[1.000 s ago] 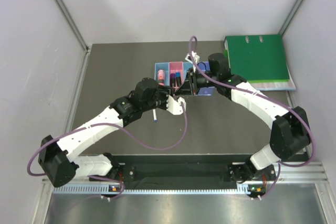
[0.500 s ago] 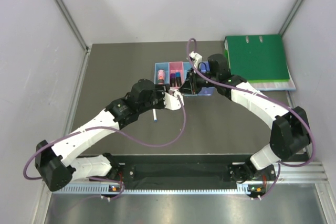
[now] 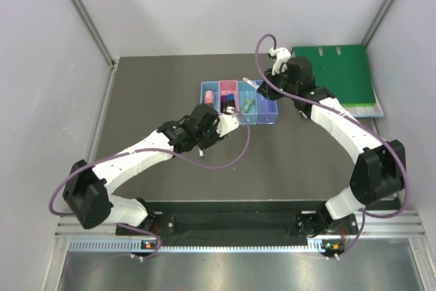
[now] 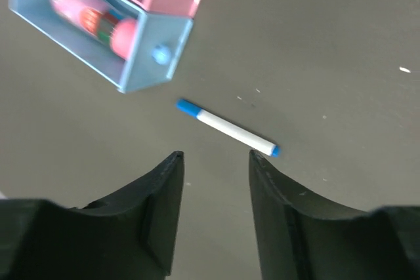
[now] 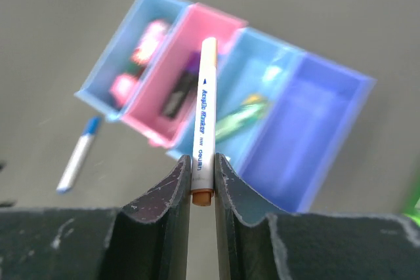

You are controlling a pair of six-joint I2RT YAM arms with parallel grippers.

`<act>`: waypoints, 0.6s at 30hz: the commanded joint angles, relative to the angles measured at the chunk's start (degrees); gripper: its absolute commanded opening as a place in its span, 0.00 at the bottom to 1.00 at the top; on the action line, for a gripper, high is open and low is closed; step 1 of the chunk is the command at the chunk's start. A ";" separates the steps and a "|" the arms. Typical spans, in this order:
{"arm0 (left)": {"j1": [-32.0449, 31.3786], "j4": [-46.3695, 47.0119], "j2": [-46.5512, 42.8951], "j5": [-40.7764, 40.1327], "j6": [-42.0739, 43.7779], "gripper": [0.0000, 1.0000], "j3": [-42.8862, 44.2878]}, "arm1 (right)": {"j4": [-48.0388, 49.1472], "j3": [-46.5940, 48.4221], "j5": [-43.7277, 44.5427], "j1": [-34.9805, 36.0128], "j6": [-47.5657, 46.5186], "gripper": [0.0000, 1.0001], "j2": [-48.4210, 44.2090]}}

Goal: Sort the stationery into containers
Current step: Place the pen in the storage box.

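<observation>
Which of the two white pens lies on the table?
The blue-tipped pen beside the light blue bin; the other pen stands clamped in the right gripper.

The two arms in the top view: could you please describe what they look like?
The left arm and right arm have white links, bulky black joints and a looping purple cable each. Their fingers are matte black, scuffed on the right gripper.

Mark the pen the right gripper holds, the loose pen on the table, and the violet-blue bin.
held white pen (image 5: pixel 204 109): right wrist view, printed middle of barrel
loose white pen (image 4: pixel 228 129): left wrist view, middle of barrel
violet-blue bin (image 5: pixel 315 129): right wrist view, bare floor
</observation>
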 commanded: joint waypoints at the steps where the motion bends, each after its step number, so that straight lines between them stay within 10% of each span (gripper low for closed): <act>1: 0.19 -2.37 1.10 0.81 -8.69 0.47 1.74 | 1.42 3.84 10.08 -2.37 -4.17 0.00 0.84; 18: 11.35 -13.08 14.36 9.43 -26.01 0.39 4.28 | 2.21 3.49 12.91 -5.10 -10.68 0.00 3.92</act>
